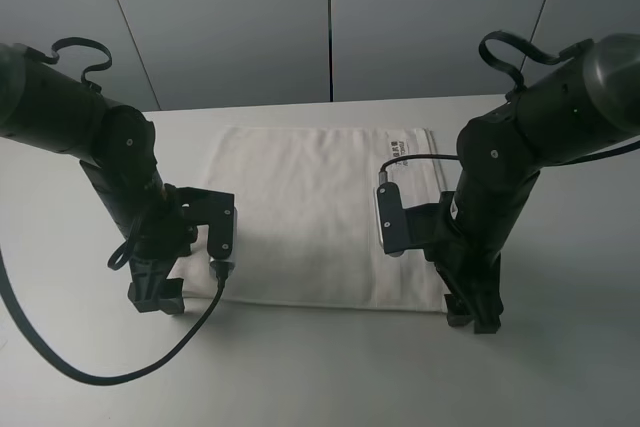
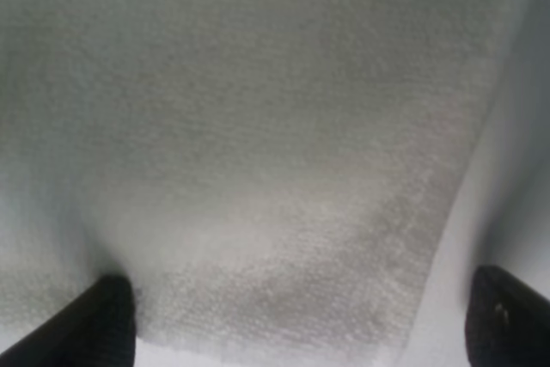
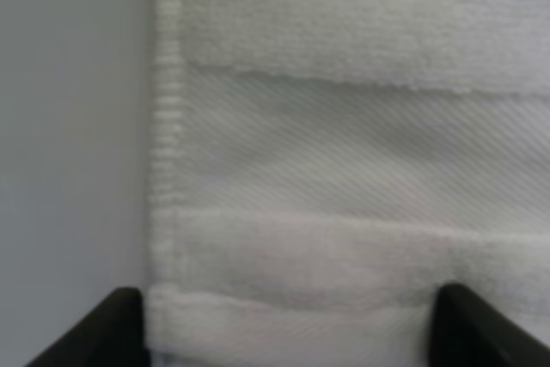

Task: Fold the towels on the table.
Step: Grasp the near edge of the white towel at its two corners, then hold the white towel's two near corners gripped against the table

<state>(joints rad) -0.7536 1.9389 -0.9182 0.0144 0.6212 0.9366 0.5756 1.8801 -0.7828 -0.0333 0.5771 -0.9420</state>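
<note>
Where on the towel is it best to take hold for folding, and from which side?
Take the towel by its two near corners, coming down from above. It lies flat and spread on the table, so only the corners and edges give cloth to pinch. The left gripper and right gripper hang open at those corners.

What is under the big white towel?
The towel lies flat on the white table, which shows all around it. The part of the table right beneath is covered, so anything there cannot be seen, though no bump shows.
</note>
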